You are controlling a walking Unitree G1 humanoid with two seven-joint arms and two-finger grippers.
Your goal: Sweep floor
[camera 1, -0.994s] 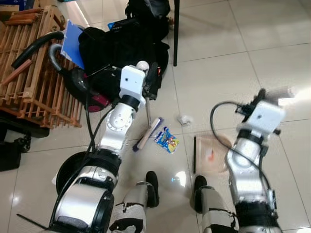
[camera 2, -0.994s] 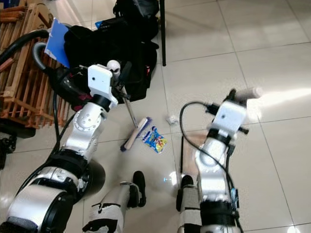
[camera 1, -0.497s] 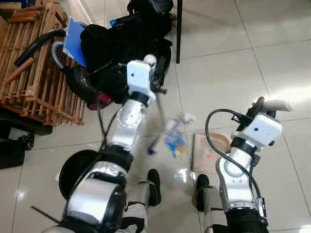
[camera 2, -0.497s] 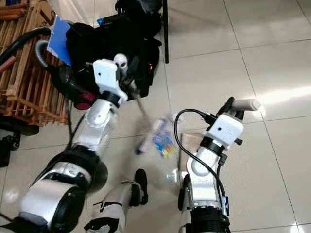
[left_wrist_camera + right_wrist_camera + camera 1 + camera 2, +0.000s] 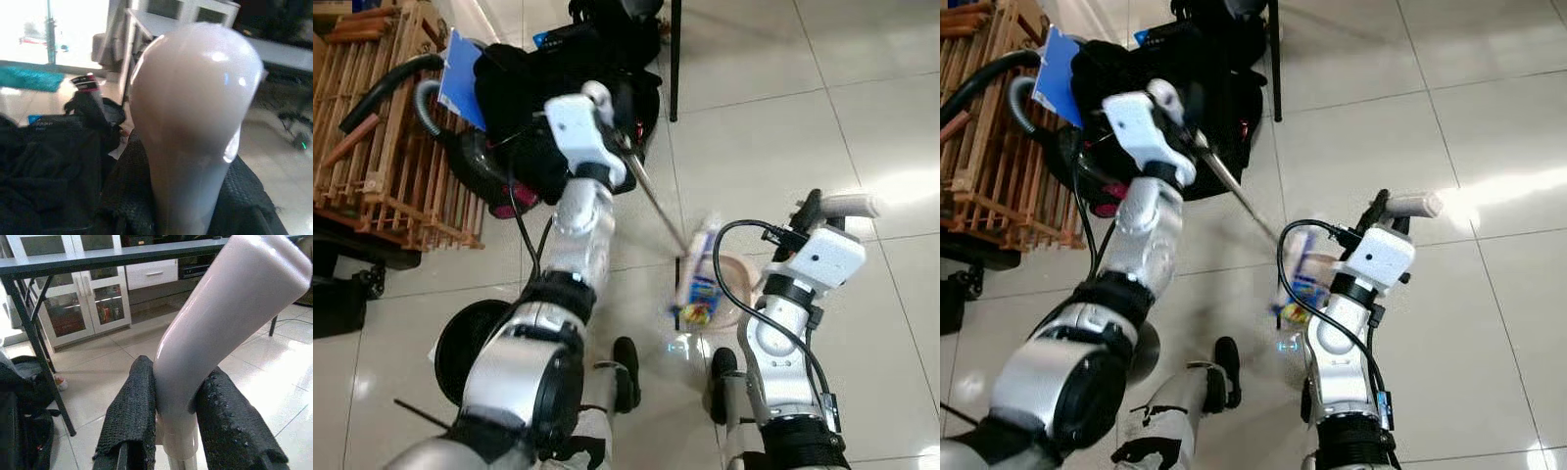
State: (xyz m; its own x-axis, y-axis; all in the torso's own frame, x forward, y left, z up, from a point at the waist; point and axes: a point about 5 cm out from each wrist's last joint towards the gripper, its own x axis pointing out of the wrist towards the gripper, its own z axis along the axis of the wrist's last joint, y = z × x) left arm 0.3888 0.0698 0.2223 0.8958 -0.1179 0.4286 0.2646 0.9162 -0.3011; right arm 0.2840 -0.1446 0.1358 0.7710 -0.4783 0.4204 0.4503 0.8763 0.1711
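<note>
My left gripper [image 5: 610, 145] is shut on the pale knob end of a broom handle [image 5: 195, 112], black fingers [image 5: 122, 200] on both sides of it. The thin rod slants down to the blurred brush head [image 5: 698, 257], which sits at the edge of a pinkish dustpan [image 5: 736, 294] on the tiles. A colourful snack packet [image 5: 698, 305] lies against the brush at the pan's mouth. My right gripper [image 5: 811, 211] is shut on the dustpan's pale handle [image 5: 220, 323], held above the pan, fingers [image 5: 129, 416] clamped around it.
A wooden rack [image 5: 382, 147] stands at the left, with a vacuum cleaner and hose [image 5: 470, 166], a blue board [image 5: 460, 83] and black bags [image 5: 568, 78] beside it. A black table leg [image 5: 675, 59] stands behind. My feet [image 5: 622, 362] are just below the pan.
The left arm swung the broom to the right; the brush head carried the snack packet across the tiles to the dustpan. The right arm and pan shifted slightly left.
</note>
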